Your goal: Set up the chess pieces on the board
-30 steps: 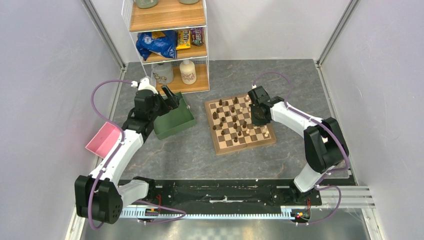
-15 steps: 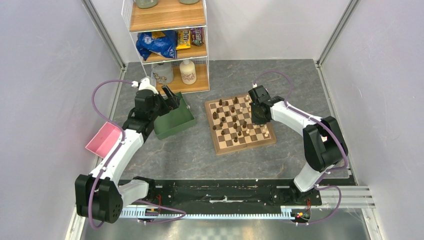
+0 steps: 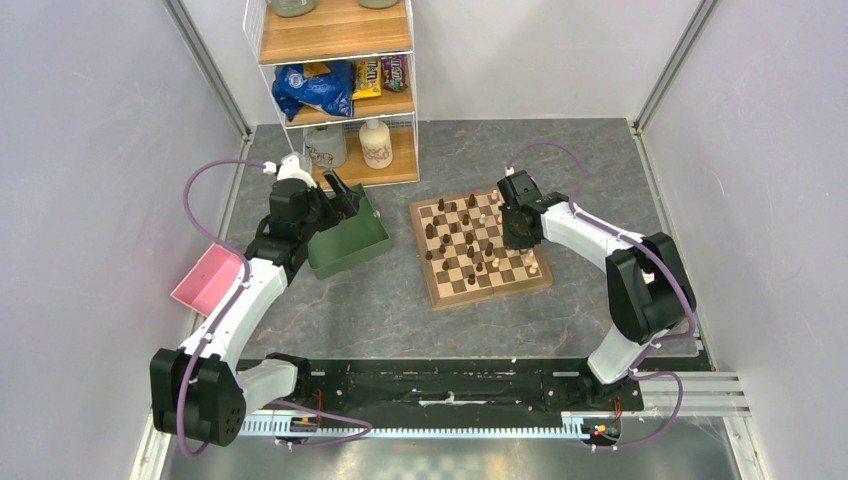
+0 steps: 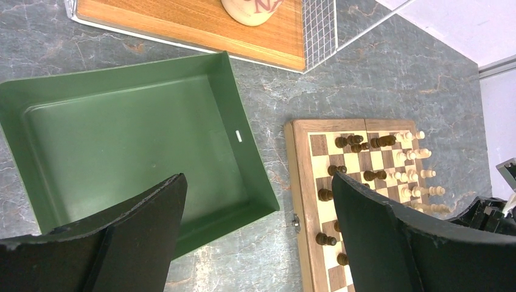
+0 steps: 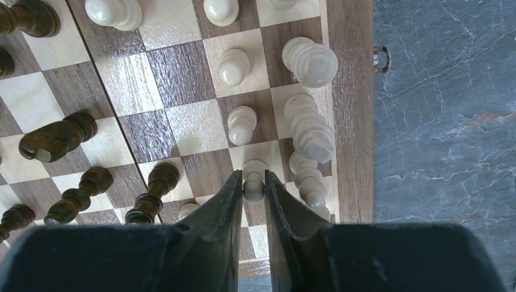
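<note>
The board (image 3: pixel 441 294) lies right of centre with dark and cream chess pieces (image 3: pixel 470 238) scattered over it. My right gripper (image 3: pixel 518 234) hovers over its far right part. In the right wrist view its jaws (image 5: pixel 252 174) sit close against the head of a cream pawn (image 5: pixel 254 190) standing upright on a square by the board's edge (image 5: pixel 348 121). Taller cream pieces (image 5: pixel 311 131) stand just right of it, and dark pieces (image 5: pixel 58 137) lie to the left. My left gripper (image 4: pixel 258 182) is wide open and holds nothing, above the green tray (image 4: pixel 122 134).
The green tray (image 3: pixel 346 246) sits left of the board, and a pink tray (image 3: pixel 208 280) lies further left. A wire shelf (image 3: pixel 340 90) with snack bags and a jar (image 3: pixel 376 143) stands at the back. Bare stone table (image 3: pixel 380 300) lies in front.
My right gripper has shifted very slightly toward the far side of the board. The left arm has stayed still.
</note>
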`<state>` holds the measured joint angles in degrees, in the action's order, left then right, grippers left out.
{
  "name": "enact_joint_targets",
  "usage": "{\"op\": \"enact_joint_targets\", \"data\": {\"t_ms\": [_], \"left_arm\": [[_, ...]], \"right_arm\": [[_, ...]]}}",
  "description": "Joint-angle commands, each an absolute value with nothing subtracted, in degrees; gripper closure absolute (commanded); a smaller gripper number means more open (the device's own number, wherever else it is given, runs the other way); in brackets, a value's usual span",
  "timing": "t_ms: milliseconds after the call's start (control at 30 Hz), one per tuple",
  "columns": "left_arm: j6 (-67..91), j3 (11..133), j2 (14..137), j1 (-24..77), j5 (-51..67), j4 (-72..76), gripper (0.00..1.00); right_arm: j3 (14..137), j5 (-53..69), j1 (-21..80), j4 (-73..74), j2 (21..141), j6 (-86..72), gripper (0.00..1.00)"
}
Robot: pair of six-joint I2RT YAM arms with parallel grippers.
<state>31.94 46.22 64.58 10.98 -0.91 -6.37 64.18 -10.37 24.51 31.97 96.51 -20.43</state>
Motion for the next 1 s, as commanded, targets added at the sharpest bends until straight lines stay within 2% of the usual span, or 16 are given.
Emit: {"op": "enact_joint_targets", "data": {"t_ms": [0, 200, 333, 600, 967], "left_arm": [[33.4, 46.41, 64.75, 10.72, -0.18, -3.76, 0.04], [33.49, 46.17, 64.73, 10.72, -0.18, -3.61, 0.04], [33.52, 45.98, 64.8, 10.72, -0.18, -3.42, 0.04], [33.71, 45.63, 65.2, 10.72, -0.18, -2.9, 0.04], [33.49, 45.48, 64.24, 10.63, -0.18, -3.15, 0.04]], "right_arm": [[66.17, -9.51, 24.23, 31.77, 95.01, -20.13, 0.71], [66.95, -8.53, 24.29, 31.99, 92.95, -20.02, 0.59], [67.85, -7.42, 24.34, 32.94, 91.38, -19.88, 0.54], [71.06, -4.79, 24.39, 33.51, 89.7, -20.07, 0.52], [83.98, -2.46, 25.1, 35.03, 103.18, -20.22, 0.54]]}}
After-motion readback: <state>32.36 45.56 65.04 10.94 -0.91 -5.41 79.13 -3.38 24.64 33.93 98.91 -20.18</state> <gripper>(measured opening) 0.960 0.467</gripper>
